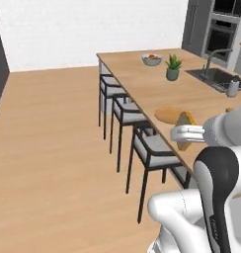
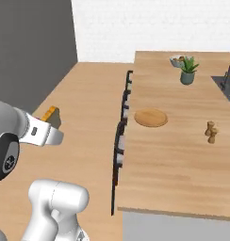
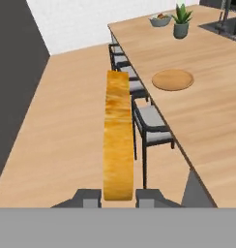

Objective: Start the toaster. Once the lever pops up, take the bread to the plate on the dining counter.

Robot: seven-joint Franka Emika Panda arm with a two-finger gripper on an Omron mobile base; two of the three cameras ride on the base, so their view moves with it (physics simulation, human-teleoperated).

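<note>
My gripper point(image 3: 118, 196) is shut on the bread point(image 3: 117, 131), a golden-tan slice seen edge-on and standing upright between the fingertips. In the left base view the gripper point(image 1: 184, 132) holds the bread point(image 1: 185, 119) just off the near edge of the dining counter point(image 1: 142, 74), beside the stools. The round wooden plate point(image 1: 168, 114) lies on the counter a short way beyond the bread. From the right base, the gripper point(image 2: 53, 124) and bread point(image 2: 50, 114) hang over the floor, left of the plate point(image 2: 151, 117). The plate point(image 3: 173, 79) lies ahead and to the right in the hand view. The toaster is out of view.
Dark-framed stools point(image 1: 123, 111) line the counter's near side. A bowl point(image 1: 151, 59), a potted plant point(image 1: 173, 67) and a sink point(image 1: 216, 78) occupy the far end. Two small shakers point(image 2: 211, 132) stand right of the plate. Open wood floor point(image 1: 48, 148) spreads to the left.
</note>
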